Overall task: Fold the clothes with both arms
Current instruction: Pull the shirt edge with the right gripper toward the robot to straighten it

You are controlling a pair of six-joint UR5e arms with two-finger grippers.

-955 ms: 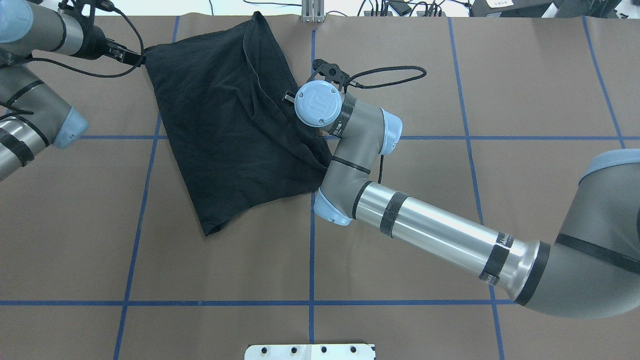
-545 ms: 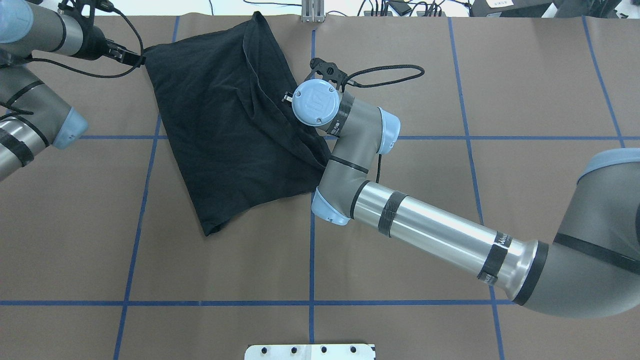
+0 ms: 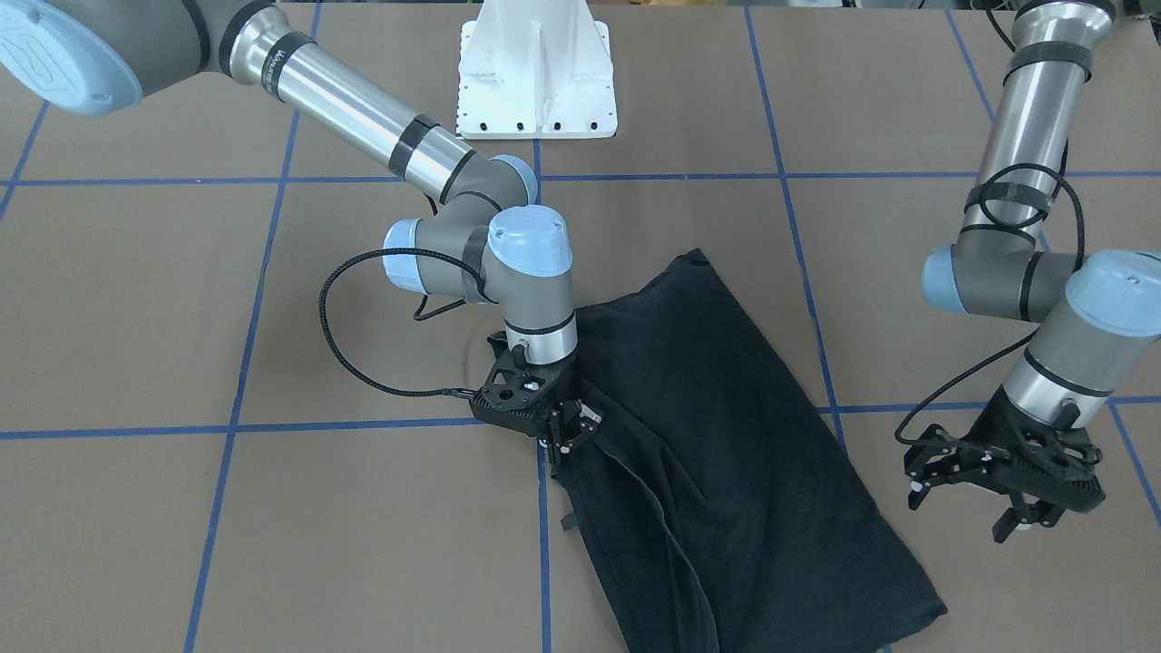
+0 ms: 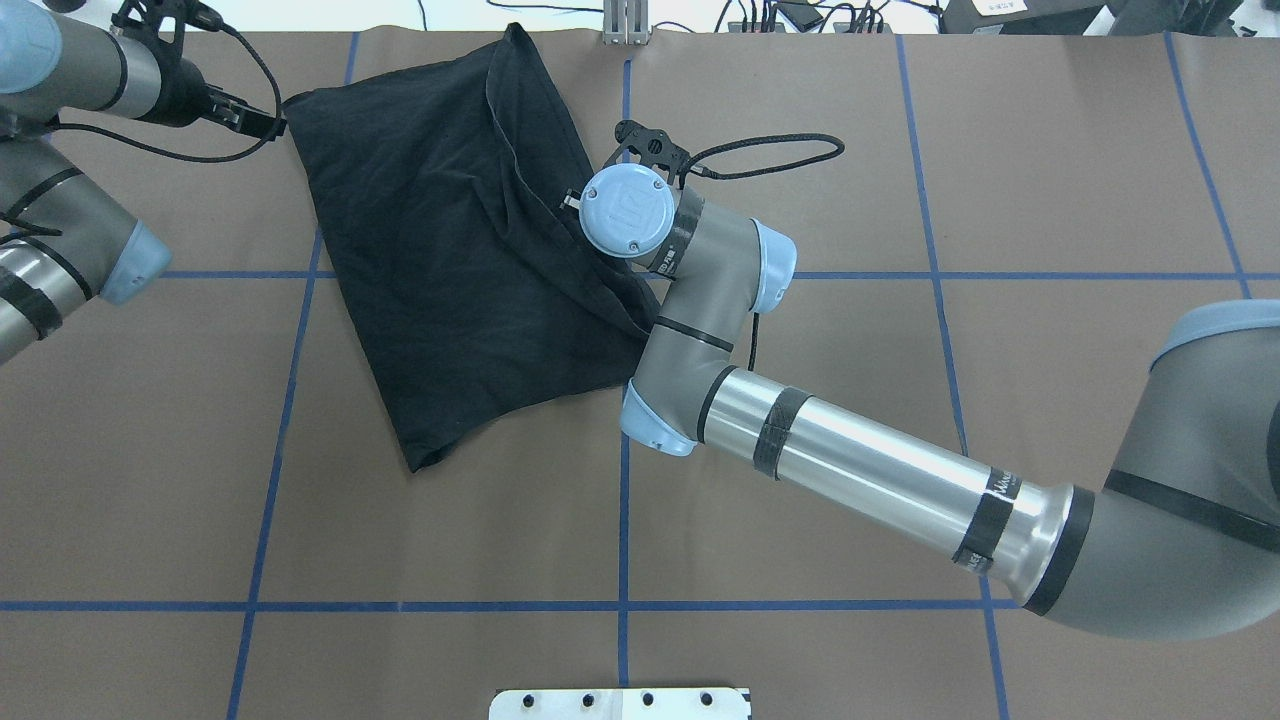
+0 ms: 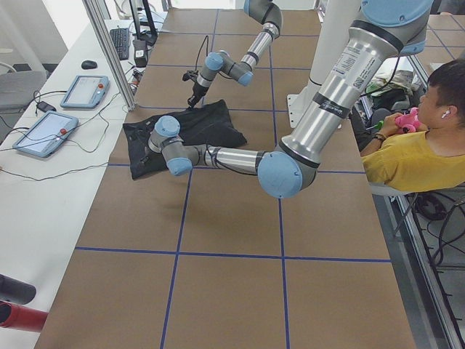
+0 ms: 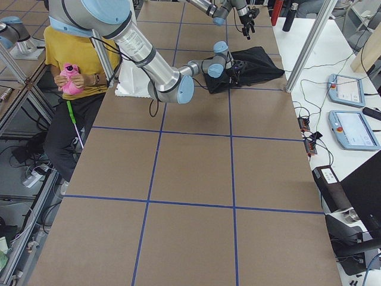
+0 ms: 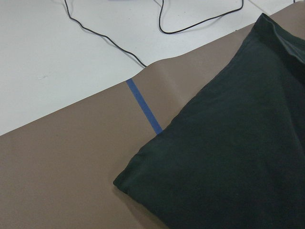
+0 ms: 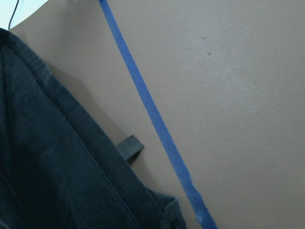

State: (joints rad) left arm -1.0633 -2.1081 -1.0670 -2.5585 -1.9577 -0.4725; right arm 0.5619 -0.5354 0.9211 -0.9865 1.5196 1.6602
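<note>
Right gripper (image 3: 567, 435) shifted, black T-shirt (image 4: 450, 250) folded, creased

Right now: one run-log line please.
left gripper: open, beside T-shirt corner | right gripper: at T-shirt edge, grip unclear | T-shirt: folded flat

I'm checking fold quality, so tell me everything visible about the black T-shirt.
The black T-shirt looks like soft knit, folded into a rectangle with no print showing. It lies flat on the brown table, askew to the blue tape lines, a stitched hem ridge running across it. The right gripper sits at its edge; the open left gripper hovers near a corner.
</note>
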